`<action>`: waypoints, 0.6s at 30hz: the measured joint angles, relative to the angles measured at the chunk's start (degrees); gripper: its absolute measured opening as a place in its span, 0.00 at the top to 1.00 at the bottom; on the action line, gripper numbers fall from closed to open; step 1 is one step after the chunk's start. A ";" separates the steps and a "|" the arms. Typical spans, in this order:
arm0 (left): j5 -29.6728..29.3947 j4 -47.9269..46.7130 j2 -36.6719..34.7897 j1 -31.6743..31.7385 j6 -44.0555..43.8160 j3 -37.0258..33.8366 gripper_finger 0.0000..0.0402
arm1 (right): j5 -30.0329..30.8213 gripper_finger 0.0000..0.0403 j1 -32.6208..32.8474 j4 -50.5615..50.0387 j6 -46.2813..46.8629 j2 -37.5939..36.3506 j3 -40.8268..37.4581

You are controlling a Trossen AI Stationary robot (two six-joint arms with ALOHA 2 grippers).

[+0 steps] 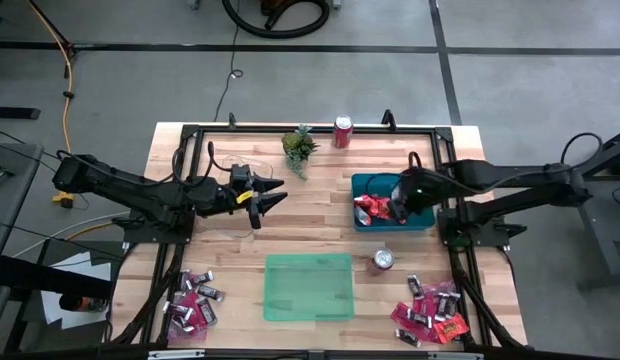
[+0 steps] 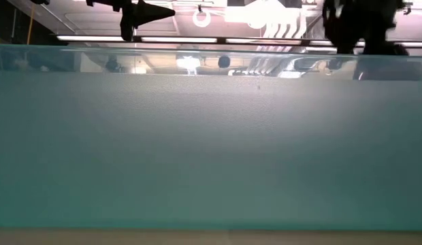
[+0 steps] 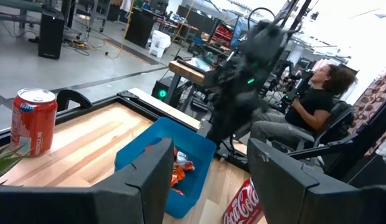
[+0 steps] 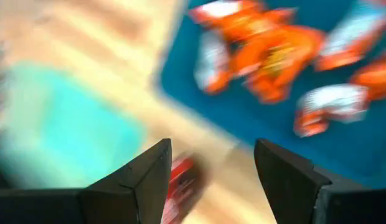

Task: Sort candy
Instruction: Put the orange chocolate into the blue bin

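- Right claw (image 1: 397, 205) is up over the blue tray (image 1: 422, 222) on the right half of the worktop (image 1: 310, 205). The wrist view shows its two dark fingers (image 4: 143, 177) spread apart with nothing between them.
- That blue tray already has red-orange packets (image 4: 268, 53) in it, loosely scattered, some overlapping, bunched toward the tray's left side in the high view.
- Left claw (image 1: 273, 196) hangs over the left-centre of the worktop, pointing toward the middle. Its fingers (image 3: 146, 177) are apart too and it's carrying nothing.
- More candy sits in two loose heaps at the near edge: a pile of pink-red packets and dark bars (image 1: 193, 303) at the near-left corner, and a mixed pile of red packets and dark bars (image 1: 430, 310) at the near-right corner. Both are well apart from either claw.
- A green tray (image 1: 308, 287) sits in the middle near the front edge; can't see anything in it from above. It's so close to the low camera that it fills nearly that whole picture.
- One soda can (image 1: 342, 131) stands upright at the far edge, just beside a small green plant (image 1: 299, 147). A second soda can (image 1: 382, 261) is between the blue tray and the green one.
- A person in a dark top (image 3: 314, 102) is sitting in a chair beyond the worktop, visible from the left wrist view.
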 joint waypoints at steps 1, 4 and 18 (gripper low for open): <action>0.00 -0.03 0.00 -0.01 -0.02 0.00 0.52 | -1.25 0.44 1.92 0.05 0.25 -0.24 1.65; 0.00 -0.54 0.00 -0.02 -0.02 0.00 0.52 | -3.52 0.44 9.20 0.23 3.28 -0.37 5.57; 0.34 -3.01 0.02 -0.01 -2.05 0.00 0.52 | -12.95 0.44 50.90 12.56 25.82 10.72 3.40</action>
